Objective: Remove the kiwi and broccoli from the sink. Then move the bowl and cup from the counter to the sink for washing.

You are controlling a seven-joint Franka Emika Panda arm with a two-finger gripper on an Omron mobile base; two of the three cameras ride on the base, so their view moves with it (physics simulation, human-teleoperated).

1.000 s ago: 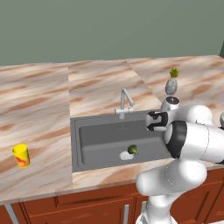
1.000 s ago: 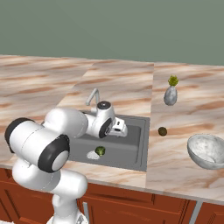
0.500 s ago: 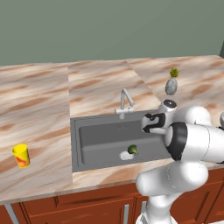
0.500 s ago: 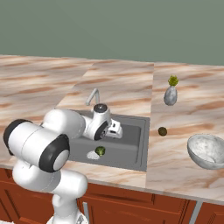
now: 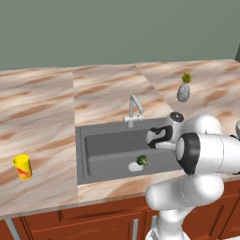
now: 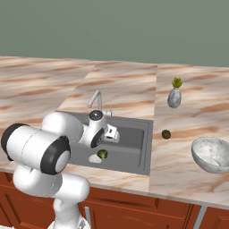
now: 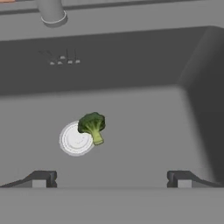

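The robot's gripper (image 7: pixel 111 178) hangs over the sink (image 5: pixel 101 159), and its two dark fingers (image 7: pixel 39 178) stand wide apart with nothing between them. It holds nothing. In the left base view the gripper (image 5: pixel 154 138) sits above the right side of the basin, close to the silver tap (image 5: pixel 133 110). The broccoli (image 7: pixel 92 126) lies on the bottom of the sink, and it rests on the edge of the round white drain (image 7: pixel 75 140). From the hand view the broccoli is a little to the left of the middle, ahead of the finger tips and not touching them. In the right base view the broccoli (image 6: pixel 102 154) is low in the basin, just below the gripper (image 6: pixel 112 133). The kiwi (image 6: pixel 166 134) is out of the sink. It sits on the counter (image 6: pixel 188 179) just beside the right rim of the sink. The bowl (image 6: pixel 211 154) stands on the counter too, to the right of the kiwi and nearer the front edge. The cup (image 5: pixel 22 167) is well apart from all of that, on the counter to the left of the sink, standing upright near the front edge. A grey vase (image 6: pixel 174 97) with a green tuft stands on the counter behind the kiwi.
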